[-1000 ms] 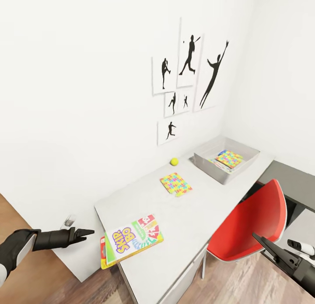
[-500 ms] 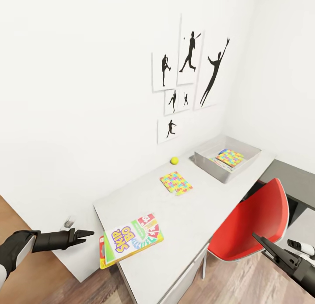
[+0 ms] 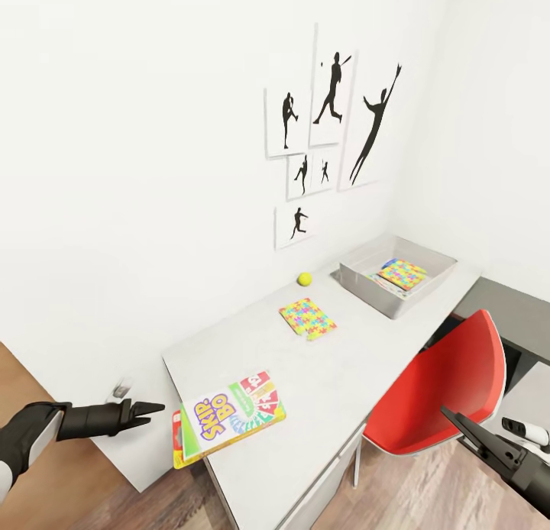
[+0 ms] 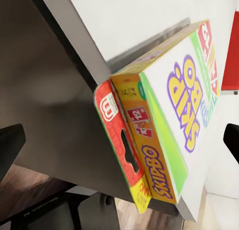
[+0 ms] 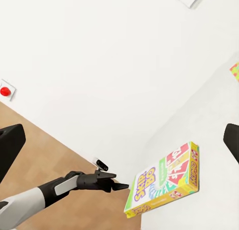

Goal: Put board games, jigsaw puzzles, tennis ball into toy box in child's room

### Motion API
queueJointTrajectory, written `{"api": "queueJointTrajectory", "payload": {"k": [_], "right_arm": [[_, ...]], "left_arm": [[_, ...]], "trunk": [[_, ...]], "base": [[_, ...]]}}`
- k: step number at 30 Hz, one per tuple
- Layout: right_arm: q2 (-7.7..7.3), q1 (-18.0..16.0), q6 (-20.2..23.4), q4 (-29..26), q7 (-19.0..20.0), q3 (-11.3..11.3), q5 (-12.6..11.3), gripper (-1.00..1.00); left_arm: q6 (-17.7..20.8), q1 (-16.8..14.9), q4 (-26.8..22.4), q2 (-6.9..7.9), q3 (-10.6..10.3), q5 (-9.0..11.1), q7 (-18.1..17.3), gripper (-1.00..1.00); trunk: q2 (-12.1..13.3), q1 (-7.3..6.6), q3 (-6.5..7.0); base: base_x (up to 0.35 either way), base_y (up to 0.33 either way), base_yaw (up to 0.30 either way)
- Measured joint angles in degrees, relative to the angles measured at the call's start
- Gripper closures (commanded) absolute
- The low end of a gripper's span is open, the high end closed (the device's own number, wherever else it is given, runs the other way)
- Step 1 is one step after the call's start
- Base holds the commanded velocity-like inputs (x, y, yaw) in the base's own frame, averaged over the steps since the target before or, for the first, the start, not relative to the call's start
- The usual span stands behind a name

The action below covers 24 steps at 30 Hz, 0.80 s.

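Observation:
On the table's [image 3: 336, 377] near left corner a Skip-Bo board game [image 3: 233, 417] lies, yellow-sided with a red hang tab; it overhangs the edge. My left gripper [image 3: 151, 408] hovers just left of this game, level with it, open and empty; the left wrist view shows the game's end [image 4: 142, 155] between its fingers [image 4: 10, 148]. A jigsaw puzzle [image 3: 308, 319] and the tennis ball [image 3: 305, 279] lie mid-table. The toy box [image 3: 359, 276] at the far end holds another puzzle [image 3: 402, 273]. My right gripper [image 3: 452, 418] is open and empty, low beside the chair.
A red chair [image 3: 439, 389] stands against the table's front edge, above my right gripper. A dark-topped side cabinet [image 3: 510, 315] is at the right. White drawers [image 3: 321, 493] sit under the table. Silhouette pictures [image 3: 330, 129] hang on the wall, which carries a red button [image 5: 5, 91]. The floor is wood planks.
The whole view has shifted very slightly. Both grippers and the things on the table stay where they were.

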Motion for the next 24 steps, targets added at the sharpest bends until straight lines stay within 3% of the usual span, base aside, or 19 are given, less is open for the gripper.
{"api": "queueJointTrajectory", "payload": {"k": [18,24], "right_arm": [[0.04,0.0,-0.1,0.0,-0.1,0.0,0.0,-1.00],[0.02,0.0,-0.1,0.0,-0.1,0.0,0.0,-1.00]], "left_arm": [[-0.2,0.0,-0.1,-1.04,-0.3,-0.1,-0.3,-1.00],[-0.2,0.0,-0.1,-1.14,-0.3,-0.1,-0.3,-1.00]], "trunk": [[0.0,0.00,0.00],[0.0,0.02,0.00]], "base": [[-0.002,0.000,0.000],[-0.131,0.000,0.000]]}}
